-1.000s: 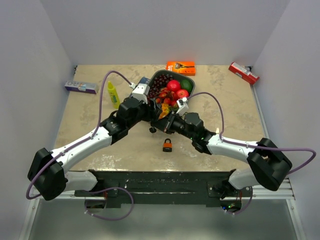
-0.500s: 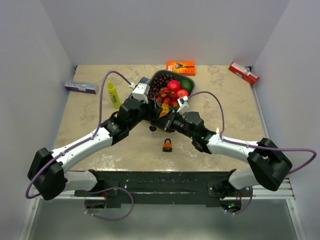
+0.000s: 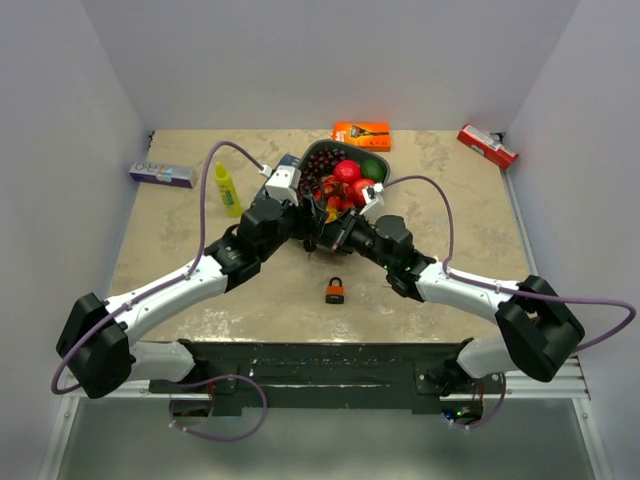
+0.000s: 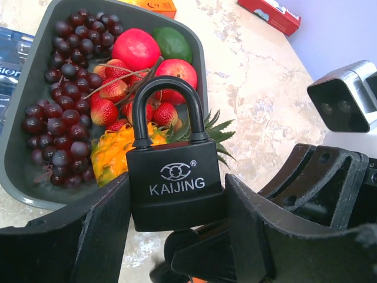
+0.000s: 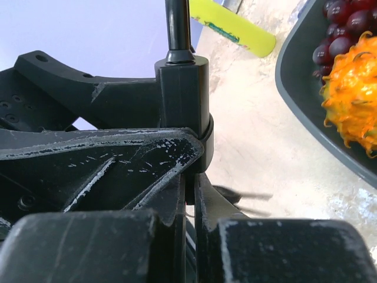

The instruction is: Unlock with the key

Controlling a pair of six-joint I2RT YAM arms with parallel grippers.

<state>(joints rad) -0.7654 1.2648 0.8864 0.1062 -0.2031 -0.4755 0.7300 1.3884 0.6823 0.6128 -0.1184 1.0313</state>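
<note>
Centrally, above the table (image 3: 180, 290), the two arms meet just in front of the tray (image 4: 35, 187).

Left gripper (image 4: 177, 221): jaws part-open and clamped on the two narrow sides of the black lock (image 4: 175, 186). The lock is held off the table, upright, shackle uppermost with both legs seated in the body. Its "KAIJING" face is turned to the left wrist camera, and the tray lies behind it.

Right gripper (image 5: 189, 177): fingers pressed together, with only a hairline gap between them. The tips are set against the underside of the lock, which its wrist view shows edge-on. A dark rounded piece sits at the tips; whether this is the key cannot be told.

Tray contents:
- grapes (image 4: 65, 112) along the left side
- two red fruits (image 4: 136, 48) and a green one (image 4: 172, 42) at the far end
- strawberries (image 4: 109, 88) in the middle
- a spiky orange fruit (image 4: 109, 156) nearest the lock

Other items, seen from the top view:
- An orange lock (image 3: 335, 291) lies flat on the table, nearer the arm bases and apart from both grippers.
- A yellow bottle (image 3: 226, 188) lies left of the tray.
- A blue-white box (image 3: 161, 174) lies at the far left.
- An orange box (image 3: 361, 134) lies behind the tray.
- A red box (image 3: 487, 145) lies at the far right corner.
</note>
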